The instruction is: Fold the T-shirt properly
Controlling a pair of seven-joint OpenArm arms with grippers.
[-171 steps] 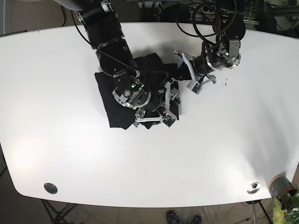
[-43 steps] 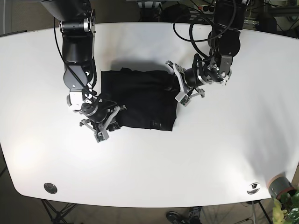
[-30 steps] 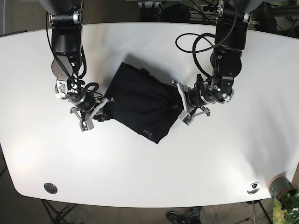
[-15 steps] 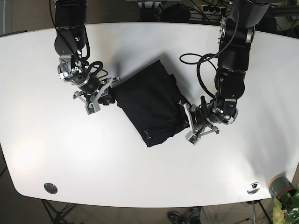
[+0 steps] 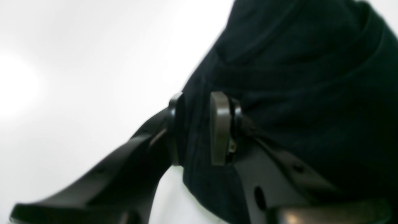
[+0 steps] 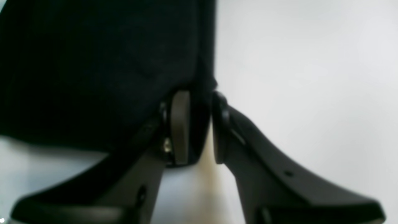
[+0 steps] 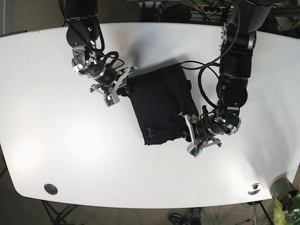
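Observation:
The black T-shirt (image 7: pixel 161 103) lies as a folded rectangle on the white table, turned so its long side runs from upper left to lower right. My left gripper (image 5: pixel 194 127) is shut on the T-shirt (image 5: pixel 311 93), with a fold of dark cloth pinched between its pads; in the base view this gripper (image 7: pixel 189 133) sits at the shirt's lower right corner. My right gripper (image 6: pixel 200 124) is shut on the edge of the T-shirt (image 6: pixel 93 62), and from above this gripper (image 7: pixel 123 86) holds the upper left corner.
The white table (image 7: pixel 70 154) spreads wide around the shirt. A round metal fitting (image 7: pixel 50 189) sits near the front left edge and another (image 7: pixel 254 189) near the front right. A grey pot with a plant (image 7: pixel 283 190) stands past the front right corner.
The right gripper has closed on the shirt too, and both grippers have swung it clockwise. The right arm's gripper moved down and rightward; the left arm's gripper moved up and toward the front.

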